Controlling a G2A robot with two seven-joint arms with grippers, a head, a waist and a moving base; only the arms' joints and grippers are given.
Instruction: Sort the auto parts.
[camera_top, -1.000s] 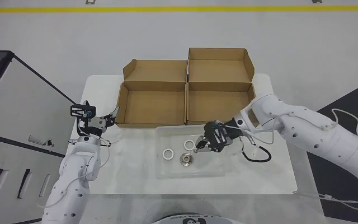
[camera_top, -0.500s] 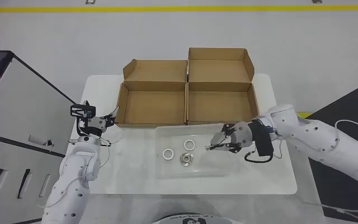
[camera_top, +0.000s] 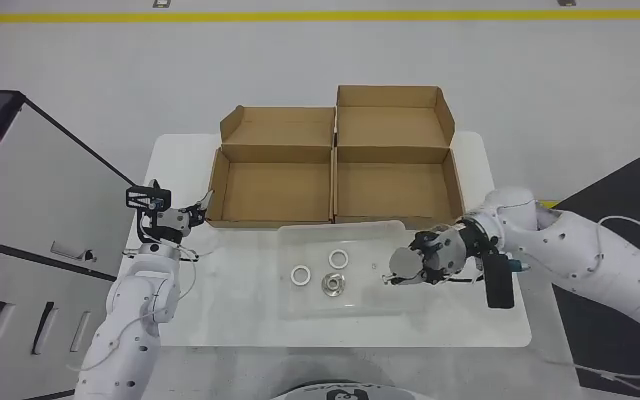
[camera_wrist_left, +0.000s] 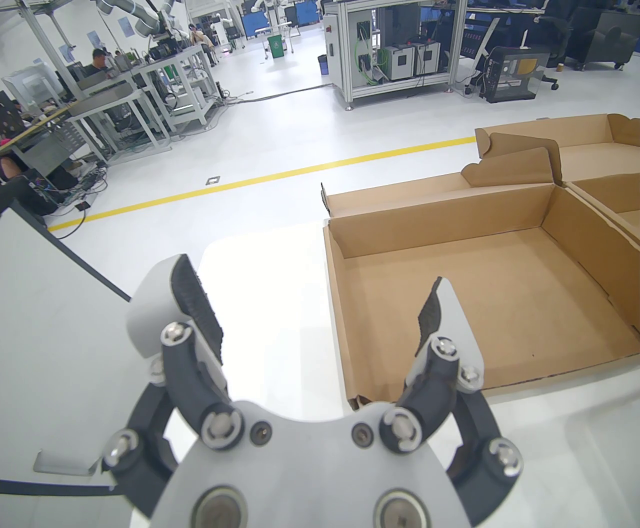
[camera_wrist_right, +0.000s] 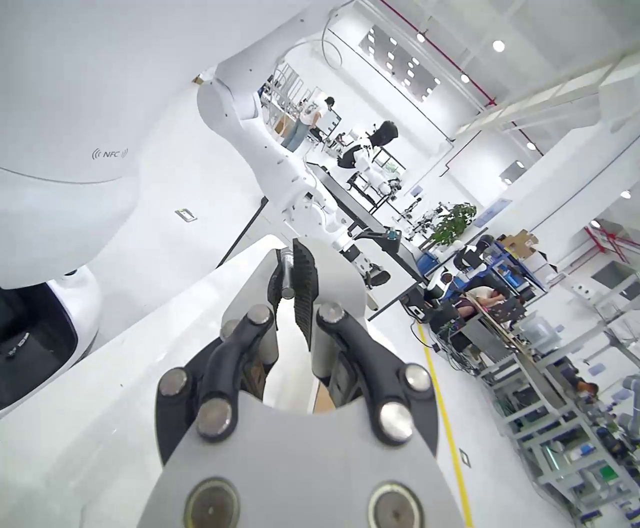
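Observation:
A clear plastic tray (camera_top: 365, 300) lies in front of two open cardboard boxes, the left box (camera_top: 270, 192) and the right box (camera_top: 392, 187). In the tray are two white rings (camera_top: 299, 274) (camera_top: 339, 259) and a metal hub-like part (camera_top: 332, 286). My right gripper (camera_top: 389, 272) hovers over the tray's right end, turned sideways. In the right wrist view my right gripper (camera_wrist_right: 290, 262) is shut on a small metal pin (camera_wrist_right: 286, 274). My left gripper (camera_top: 200, 205) (camera_wrist_left: 310, 300) stands open with nothing in it by the near left corner of the left box (camera_wrist_left: 440, 225).
The white table (camera_top: 250, 320) has free room in front of the tray and to its left. The box lids (camera_top: 390, 108) stand folded back at the table's far edge. A light grey panel (camera_top: 40, 160) stands left of the table.
My right gripper has drawn back to the right from beside the rings to the tray's right end, turning sideways with the pin in it. The left arm has not moved.

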